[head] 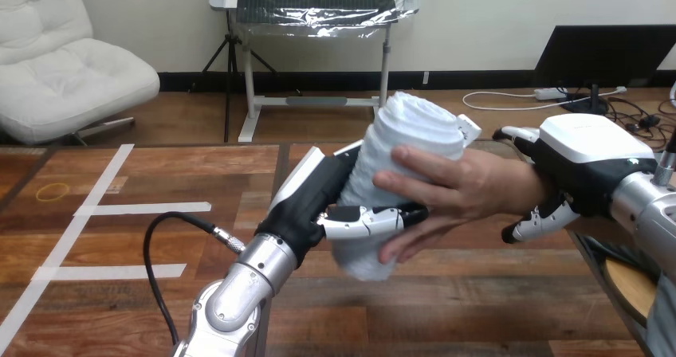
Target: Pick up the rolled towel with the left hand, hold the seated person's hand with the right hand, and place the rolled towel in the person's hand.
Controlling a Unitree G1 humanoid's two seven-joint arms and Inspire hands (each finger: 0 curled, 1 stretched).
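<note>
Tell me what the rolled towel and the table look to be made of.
The rolled towel looks like soft white cloth, probably terry, matte: nubby surface, layers at its top end. The table looks like wood planks or wood-look laminate, slightly glossy: grain and seams show.

I see my left hand (311,202) gripping the rolled towel (406,134) above the table (446,309); the person's hand (454,190) wraps it too; my right hand (586,166) is opening around their wrist (530,186).

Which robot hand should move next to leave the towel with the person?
Probably left. The left robot hand is curled round the rolled towel, which the person's hand touches; the right robot hand is opening round their wrist.
</note>
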